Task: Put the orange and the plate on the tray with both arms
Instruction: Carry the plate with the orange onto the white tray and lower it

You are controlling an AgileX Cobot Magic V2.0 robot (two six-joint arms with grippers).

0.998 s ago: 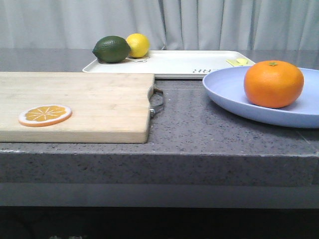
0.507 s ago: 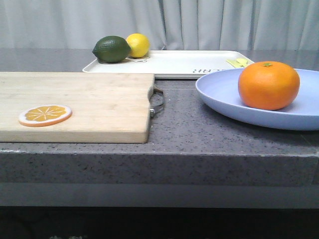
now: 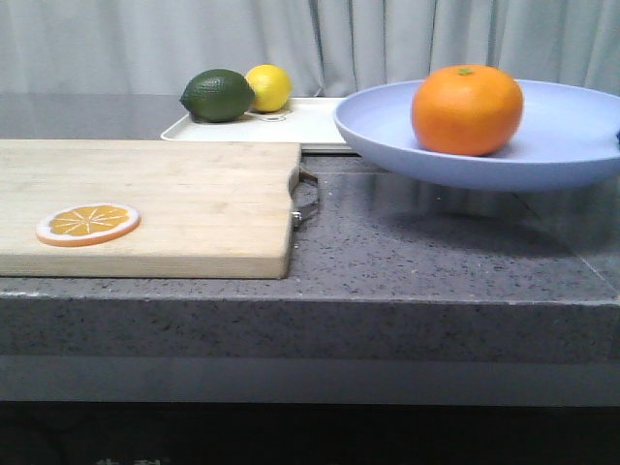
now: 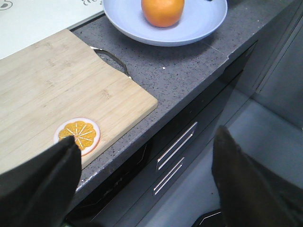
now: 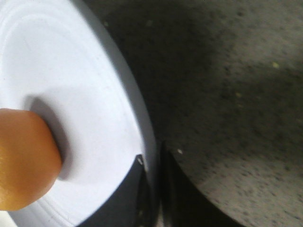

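The pale lavender-blue plate [image 3: 567, 131] hangs above the counter at the right and carries the whole orange [image 3: 467, 108]. It casts a shadow on the stone below. My right gripper [image 5: 151, 163] is shut on the plate's rim [image 5: 142, 127], one finger over it and one under, with the orange [image 5: 23, 156] close by. The white tray [image 3: 310, 124] lies behind the plate, partly hidden by it. My left gripper [image 4: 146, 142] is open and holds nothing; it hovers past the counter's front edge, far from the plate [image 4: 203, 21] and the orange [image 4: 162, 10].
A wooden cutting board [image 3: 145, 199] with a metal handle fills the left of the counter, an orange slice [image 3: 87, 224] lying on it. A dark green lime [image 3: 217, 95] and a yellow lemon [image 3: 268, 87] sit on the tray's far left corner. Drawer fronts [image 4: 180, 151] are below the counter edge.
The plate with the orange has risen off the counter and shifted left, now covering more of the tray. Board, slice, lime and lemon have not moved.
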